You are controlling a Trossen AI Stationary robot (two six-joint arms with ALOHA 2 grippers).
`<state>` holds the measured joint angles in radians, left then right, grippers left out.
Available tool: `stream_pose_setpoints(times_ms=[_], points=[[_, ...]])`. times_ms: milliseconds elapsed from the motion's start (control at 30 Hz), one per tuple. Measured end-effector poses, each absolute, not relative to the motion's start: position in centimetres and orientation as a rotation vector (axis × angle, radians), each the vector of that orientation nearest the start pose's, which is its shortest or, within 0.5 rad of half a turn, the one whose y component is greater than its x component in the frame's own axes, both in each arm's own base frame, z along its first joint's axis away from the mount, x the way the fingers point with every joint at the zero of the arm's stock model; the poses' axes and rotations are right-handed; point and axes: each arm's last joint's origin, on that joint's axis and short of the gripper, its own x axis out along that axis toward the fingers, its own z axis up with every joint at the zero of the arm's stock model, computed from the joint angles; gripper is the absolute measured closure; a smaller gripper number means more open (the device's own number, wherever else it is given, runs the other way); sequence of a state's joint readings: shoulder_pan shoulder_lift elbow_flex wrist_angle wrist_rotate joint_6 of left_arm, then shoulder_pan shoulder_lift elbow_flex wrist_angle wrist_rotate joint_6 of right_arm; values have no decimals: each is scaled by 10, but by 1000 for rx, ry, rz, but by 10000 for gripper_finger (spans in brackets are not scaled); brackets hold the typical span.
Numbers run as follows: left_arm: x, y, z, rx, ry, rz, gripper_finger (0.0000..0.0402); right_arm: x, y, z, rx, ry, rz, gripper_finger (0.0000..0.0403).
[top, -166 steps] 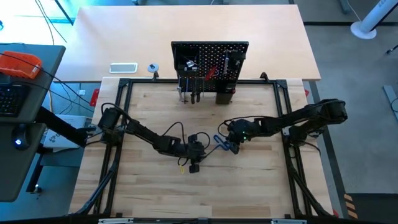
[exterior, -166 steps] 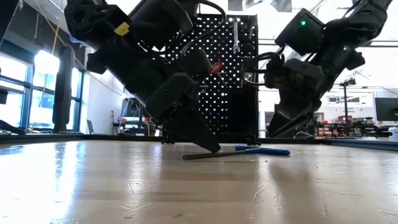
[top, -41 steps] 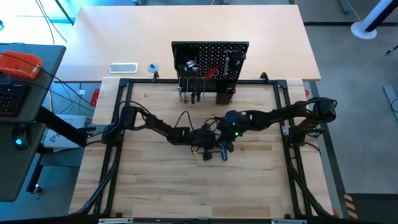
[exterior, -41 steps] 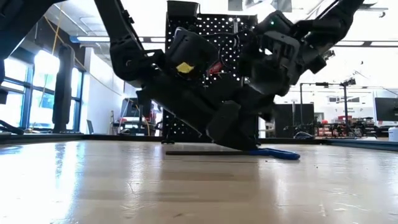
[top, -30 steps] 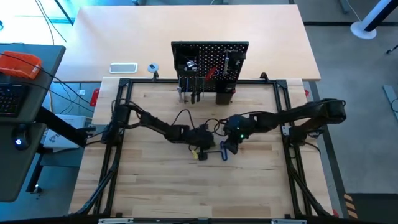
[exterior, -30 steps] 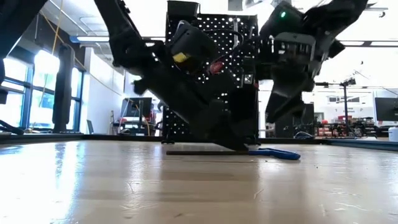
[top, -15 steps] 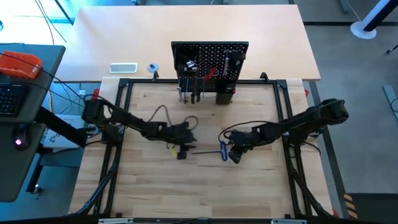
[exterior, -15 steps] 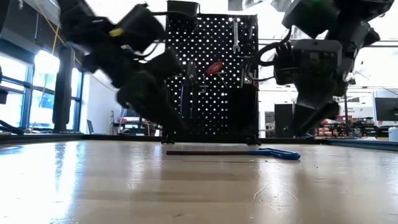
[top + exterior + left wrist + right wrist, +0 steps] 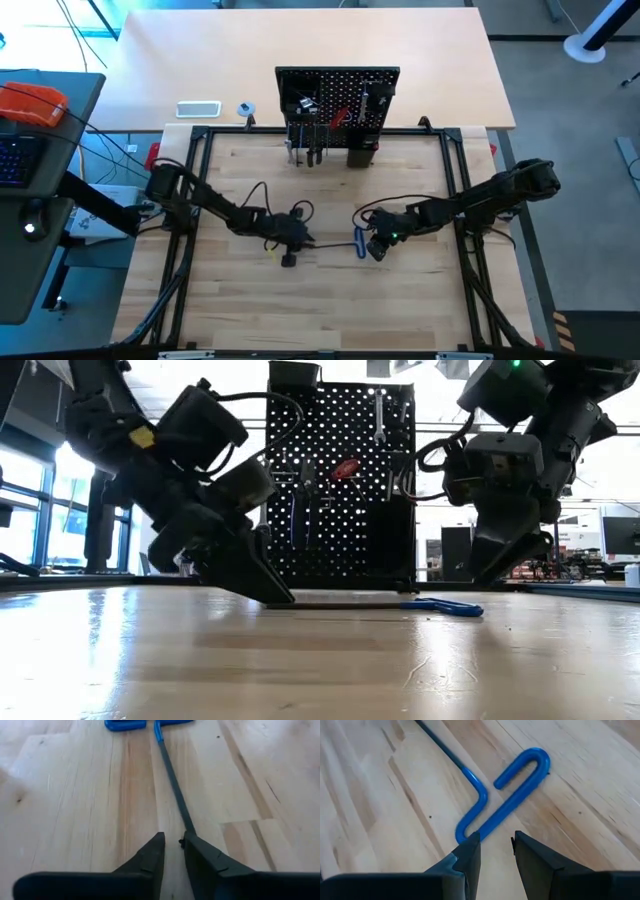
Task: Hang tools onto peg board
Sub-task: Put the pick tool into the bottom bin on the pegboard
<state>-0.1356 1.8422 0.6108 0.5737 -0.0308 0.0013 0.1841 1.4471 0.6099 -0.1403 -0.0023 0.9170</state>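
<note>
The hex key [image 9: 345, 242] lies flat at the table's [image 9: 400, 300] centre, 6 o'clock of the peg board [image 9: 338, 100]. The left gripper [image 9: 172, 845], fingers slightly apart, sits at its shaft tip; the right gripper [image 9: 495, 845], fingers apart, hovers at the blue handle.

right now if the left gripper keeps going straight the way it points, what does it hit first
The left gripper points along the table at the free tip of the T hex key's dark shaft, just ahead of its fingertips. It would probably meet that tip first; the blue handle lies beyond. Exact height is unclear.
</note>
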Motion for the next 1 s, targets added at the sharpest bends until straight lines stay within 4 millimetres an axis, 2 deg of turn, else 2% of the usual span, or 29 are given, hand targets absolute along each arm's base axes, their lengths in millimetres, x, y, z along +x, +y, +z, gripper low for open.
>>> stream_pose_setpoints(times_ms=[300, 567, 800, 1000], points=[[303, -45, 87, 61, 636, -92, 354, 247, 46, 145, 751, 957, -281, 289], [300, -48, 112, 62, 580, -90, 355, 247, 46, 144, 735, 963, -277, 289], [296, -54, 100, 34, 666, -109, 355, 247, 46, 144, 725, 964, -272, 289], [297, -57, 99, 27, 655, -115, 355, 247, 46, 144, 724, 962, -275, 289]])
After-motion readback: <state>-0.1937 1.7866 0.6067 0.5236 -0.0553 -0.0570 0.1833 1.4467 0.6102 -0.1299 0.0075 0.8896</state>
